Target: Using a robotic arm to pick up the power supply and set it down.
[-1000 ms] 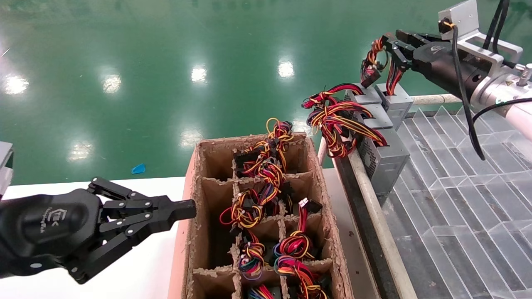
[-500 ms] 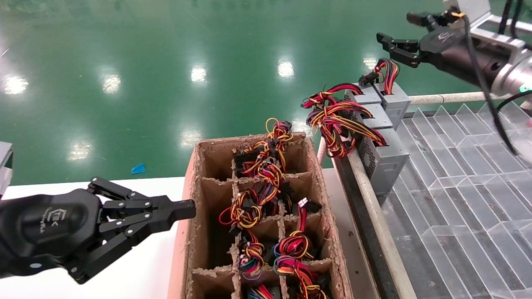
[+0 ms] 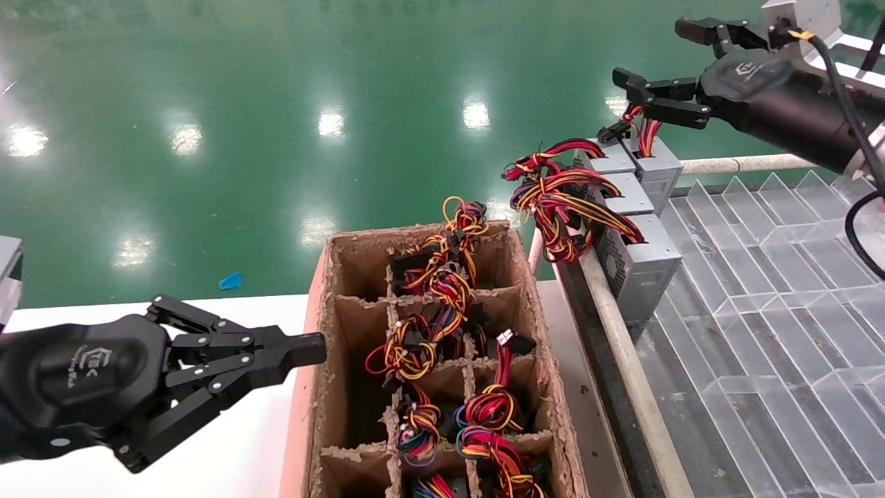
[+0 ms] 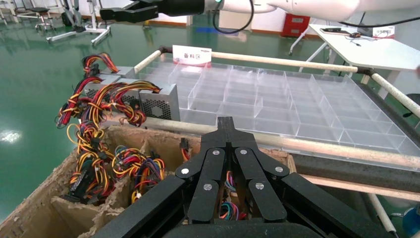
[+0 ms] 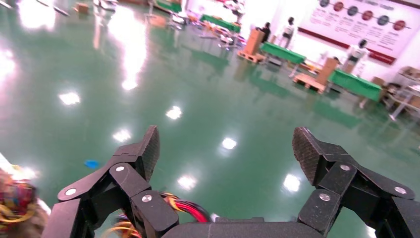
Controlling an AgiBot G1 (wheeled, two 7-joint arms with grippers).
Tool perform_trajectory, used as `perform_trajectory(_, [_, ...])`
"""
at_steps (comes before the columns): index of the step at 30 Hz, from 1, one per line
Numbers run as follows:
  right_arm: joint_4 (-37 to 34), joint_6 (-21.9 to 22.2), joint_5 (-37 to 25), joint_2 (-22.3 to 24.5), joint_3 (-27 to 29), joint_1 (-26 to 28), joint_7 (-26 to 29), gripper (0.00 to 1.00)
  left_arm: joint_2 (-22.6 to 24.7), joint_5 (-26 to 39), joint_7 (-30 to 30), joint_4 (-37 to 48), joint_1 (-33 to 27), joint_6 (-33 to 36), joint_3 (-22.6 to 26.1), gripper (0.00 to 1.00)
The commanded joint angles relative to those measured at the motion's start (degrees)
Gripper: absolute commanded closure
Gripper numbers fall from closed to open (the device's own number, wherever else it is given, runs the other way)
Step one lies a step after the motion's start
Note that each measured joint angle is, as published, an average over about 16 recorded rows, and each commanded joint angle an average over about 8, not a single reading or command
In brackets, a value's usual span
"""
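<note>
power supply upright, wires topmost

Glossy green floor, ceiling-light reflections, green tables, wall poster

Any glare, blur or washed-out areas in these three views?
Head view: ceiling lights glare off the green floor; the right claw is sharp. Left wrist view: the shut left claw is crisp and fills the foreground. Right wrist view: the floor blows out white, and the wire bundle at the picture's edge is blurred.
</note>
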Motion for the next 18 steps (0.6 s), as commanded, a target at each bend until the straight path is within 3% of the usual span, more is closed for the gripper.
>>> perform_trajectory(1, [2.3, -1.0, 0.7, 0.7, 0.2, -1.4, 1.4, 0.0, 0.0, 0.0, 0.0, 0.0, 0.0, 0.0, 0.0, 1.0])
perform_trajectory(2, [3.6, -1.5, 1.0, 1.1, 0.3, -2.2, 2.1, 0.0, 0.0, 0.0, 0.0, 0.0, 0.0, 0.0, 0.0, 0.97])
perform_trajectory(3, [4.8, -2.0, 1.4, 1.5, 0.4, -2.9, 2.8, 0.0, 0.0, 0.0, 0.0, 0.0, 0.0, 0.0, 0.0, 0.87])
perform_trajectory(10, [13.0, -5.4, 3.7, 4.1, 1.0, -8.0, 7.7, 0.0, 0.0, 0.0, 0.0, 0.0, 0.0, 0.0, 0.0, 0.02])
perform_trajectory(18, [22.5, -9.3, 6.4, 7.0, 1.7, -13.8, 13.3, 0.0, 0.0, 0.0, 0.0, 0.0, 0.0, 0.0, 0.0, 0.0])
